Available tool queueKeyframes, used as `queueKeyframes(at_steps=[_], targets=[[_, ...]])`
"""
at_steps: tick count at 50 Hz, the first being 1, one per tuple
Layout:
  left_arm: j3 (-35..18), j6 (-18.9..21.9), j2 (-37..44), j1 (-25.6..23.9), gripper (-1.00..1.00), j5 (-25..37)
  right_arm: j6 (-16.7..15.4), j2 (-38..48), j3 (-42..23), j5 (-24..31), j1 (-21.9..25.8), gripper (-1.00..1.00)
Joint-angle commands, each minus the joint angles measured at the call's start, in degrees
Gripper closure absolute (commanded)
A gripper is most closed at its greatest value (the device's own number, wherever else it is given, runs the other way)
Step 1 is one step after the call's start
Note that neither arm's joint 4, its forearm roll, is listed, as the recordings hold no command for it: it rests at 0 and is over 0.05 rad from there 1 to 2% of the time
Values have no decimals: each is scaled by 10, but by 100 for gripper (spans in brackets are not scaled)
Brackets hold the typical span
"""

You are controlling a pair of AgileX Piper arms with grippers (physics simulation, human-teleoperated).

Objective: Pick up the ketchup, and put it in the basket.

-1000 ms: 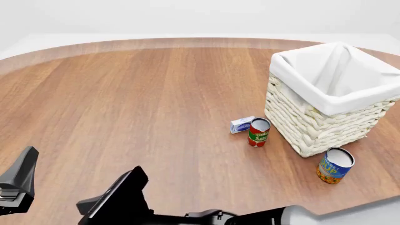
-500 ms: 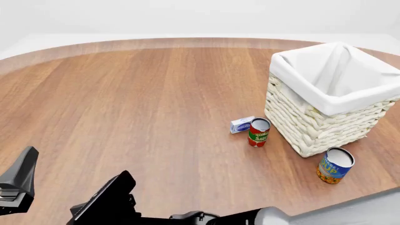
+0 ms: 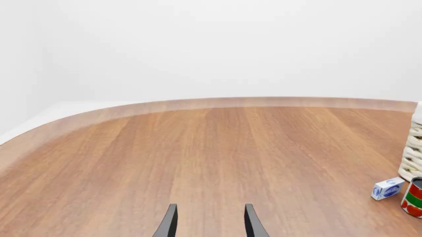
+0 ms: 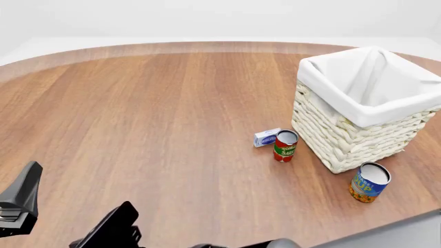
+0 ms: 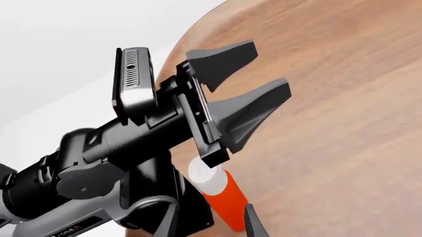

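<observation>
Ketchup [image 5: 221,200]: seen only in the right wrist view, low centre of the frame; red bottle with a white cap, leaning, just beside the left arm's dark base. It does not appear in the front view.
Basket [image 4: 358,129]: right side of the front view, cream wicker with a white cloth liner folded over the rim, standing on the desk [image 4: 152,113].
Left hand [image 3: 209,227]: fingers parted with nothing between them, at the bottom centre of its own wrist view above bare wood; in the right wrist view it fills the upper middle of the frame, jaws apart.
Right hand [image 5: 209,224]: two dark fingertips at the bottom edge of its wrist view, spread, holding nothing, with the ketchup between and beyond them.
Tomato sauce can [image 4: 284,145]: upright, centre right, just beside the basket's near-left wall.
Small blue-and-white box [image 4: 266,137]: lying just left of that can.
Blue soup can [image 4: 369,182]: lower right, upright, near the basket's front corner.
</observation>
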Motion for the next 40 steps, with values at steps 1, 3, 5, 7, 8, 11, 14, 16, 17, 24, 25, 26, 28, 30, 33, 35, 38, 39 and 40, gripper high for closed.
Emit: queueKeyframes(at_steps=[1,3,5,7,8,11,14,16,17,24,25,26,28,30,33,35,38,39,40], targets=[[0,0,0,0,-100,0,1,2,1,-3,8,-100],[0,0,0,0,-100,0,1,3,1,-5,9,-100],[0,0,0,0,-100,0,1,3,1,-5,10,-100],[0,0,0,0,-100,0,1,4,0,-5,10,-100],[0,0,0,0,-100,0,1,6,-1,-5,10,-100],[0,0,0,0,-100,0,0,10,-6,-4,9,-100],[0,0,0,0,-100,0,-1,13,-11,0,10,-100],[0,0,0,0,-100,0,-2,15,-13,1,10,-100],[0,0,0,0,-100,0,-2,15,-14,1,10,-100],[0,0,0,0,-100,0,-4,15,-23,9,8,-100],[0,0,0,0,-100,0,-4,16,-24,9,9,-100],[0,0,0,0,-100,0,-5,16,-27,12,8,-100],[0,0,0,0,-100,0,-7,17,-30,15,6,-100],[0,0,0,0,-100,0,-7,20,-30,12,6,-100],[0,0,0,0,-100,0,-8,27,-35,12,1,-100],[0,0,0,0,-100,0,-7,28,-39,16,2,-100],[0,0,0,0,-100,0,-7,33,-42,15,2,-100],[0,0,0,0,-100,0,-8,32,-47,22,2,-100],[0,0,0,0,-100,0,-7,35,-47,19,3,-100]])
